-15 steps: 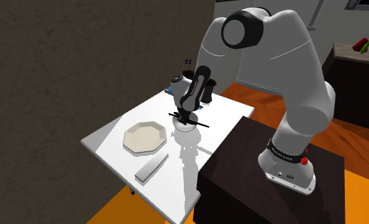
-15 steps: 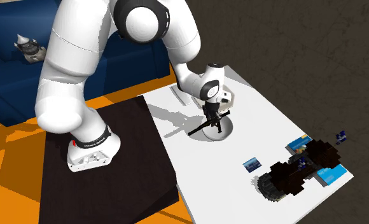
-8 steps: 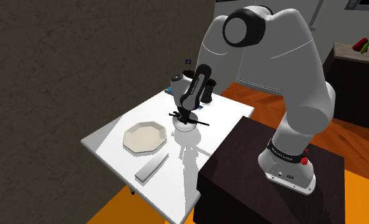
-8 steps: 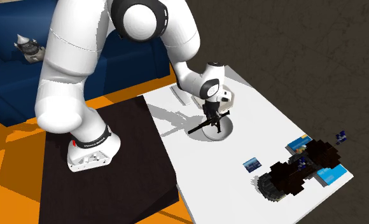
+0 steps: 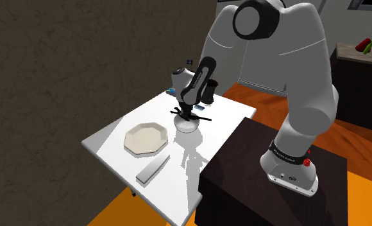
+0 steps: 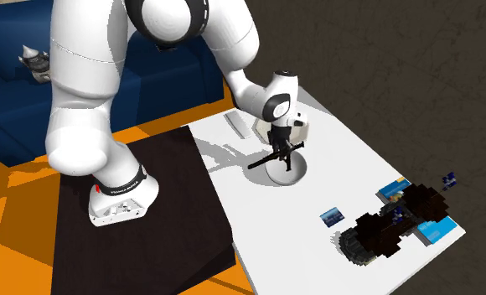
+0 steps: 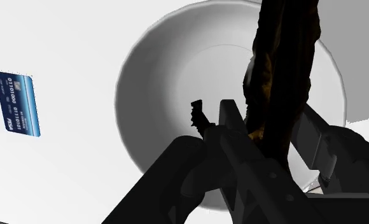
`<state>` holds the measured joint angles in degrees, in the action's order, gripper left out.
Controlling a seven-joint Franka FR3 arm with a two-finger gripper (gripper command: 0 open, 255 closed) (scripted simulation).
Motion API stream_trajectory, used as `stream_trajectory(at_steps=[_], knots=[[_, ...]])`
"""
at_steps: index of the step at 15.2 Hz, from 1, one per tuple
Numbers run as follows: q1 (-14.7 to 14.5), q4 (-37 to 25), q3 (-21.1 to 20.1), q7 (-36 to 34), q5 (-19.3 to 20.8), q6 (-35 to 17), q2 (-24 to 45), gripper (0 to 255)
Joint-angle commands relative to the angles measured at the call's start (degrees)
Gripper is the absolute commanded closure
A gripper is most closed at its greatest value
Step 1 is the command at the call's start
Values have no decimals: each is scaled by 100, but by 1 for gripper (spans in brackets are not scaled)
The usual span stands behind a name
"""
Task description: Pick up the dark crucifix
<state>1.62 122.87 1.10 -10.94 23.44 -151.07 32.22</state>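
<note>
The pincer [image 6: 281, 153] is shut tight on the dark crucifix [image 7: 282, 70] and has gone up a bit since 1 second ago, so the crucifix now hangs just over the white bowl [image 5: 187, 127] on the desk [image 5: 111, 138], nearly picked up.

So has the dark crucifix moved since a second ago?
Yes. The crucifix has risen a little, clamped in the hand, away from the white bowl beneath it.

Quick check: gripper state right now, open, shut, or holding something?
Gripper: fingers shut on the dark crucifix, held over the white bowl.
</note>
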Motion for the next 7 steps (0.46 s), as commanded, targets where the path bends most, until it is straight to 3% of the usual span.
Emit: stream_trajectory(at_steps=[1,7], knots=[[22,35,-38,53,-45,121,-156,255],[63,113,-101,157,-130,341,-458,255]])
